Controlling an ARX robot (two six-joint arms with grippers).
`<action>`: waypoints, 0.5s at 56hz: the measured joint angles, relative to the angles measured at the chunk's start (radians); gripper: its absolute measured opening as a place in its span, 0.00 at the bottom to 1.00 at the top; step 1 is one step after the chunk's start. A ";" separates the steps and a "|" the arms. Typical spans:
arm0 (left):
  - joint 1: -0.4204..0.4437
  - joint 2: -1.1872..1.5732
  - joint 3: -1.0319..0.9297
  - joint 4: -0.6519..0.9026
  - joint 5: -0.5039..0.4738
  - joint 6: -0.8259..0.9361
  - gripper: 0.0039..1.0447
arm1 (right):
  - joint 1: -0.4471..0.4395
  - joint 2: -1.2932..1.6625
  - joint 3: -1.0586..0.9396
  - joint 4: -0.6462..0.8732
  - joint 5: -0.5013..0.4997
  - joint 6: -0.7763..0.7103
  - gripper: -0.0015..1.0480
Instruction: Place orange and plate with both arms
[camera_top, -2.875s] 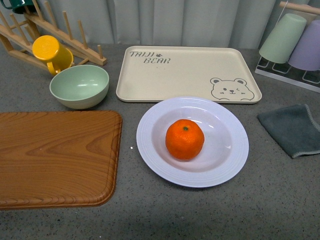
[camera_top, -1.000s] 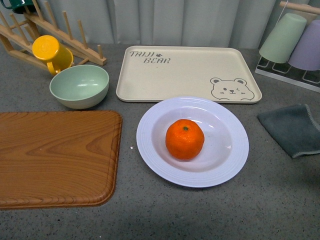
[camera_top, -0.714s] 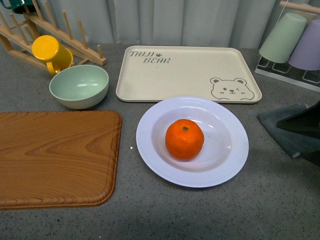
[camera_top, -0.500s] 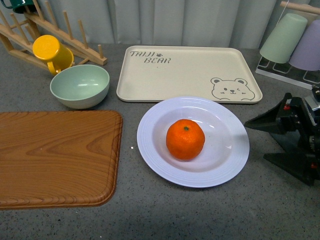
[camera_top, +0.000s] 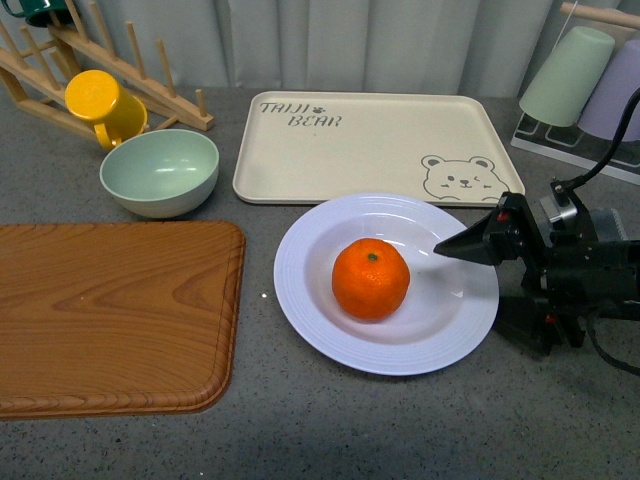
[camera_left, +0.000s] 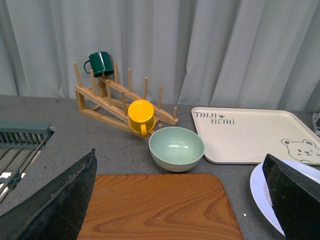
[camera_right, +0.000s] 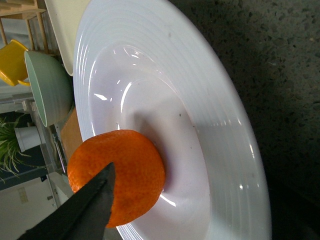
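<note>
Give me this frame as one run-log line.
stage: pre-grasp | right gripper: jaws open, at right rim of plate | orange: resting in plate, not held | left gripper: jaws open, holding nothing

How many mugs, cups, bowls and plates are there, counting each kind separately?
Mugs: 2 (yellow mug, dark green mug)
Cups: 2 (pale green cup, lavender cup)
Bowls: 1 (green bowl)
Plates: 1 (plate, holding the orange)
Total: 6
</note>
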 joint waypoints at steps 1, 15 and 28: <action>0.000 0.000 0.000 0.000 0.000 0.000 0.94 | 0.000 0.001 0.000 -0.002 0.000 0.001 0.65; 0.000 0.000 0.000 0.000 0.000 0.000 0.94 | -0.008 0.012 0.006 -0.026 0.007 0.002 0.28; 0.000 0.000 0.000 0.000 0.000 0.000 0.94 | -0.016 0.004 0.011 -0.037 -0.043 -0.019 0.03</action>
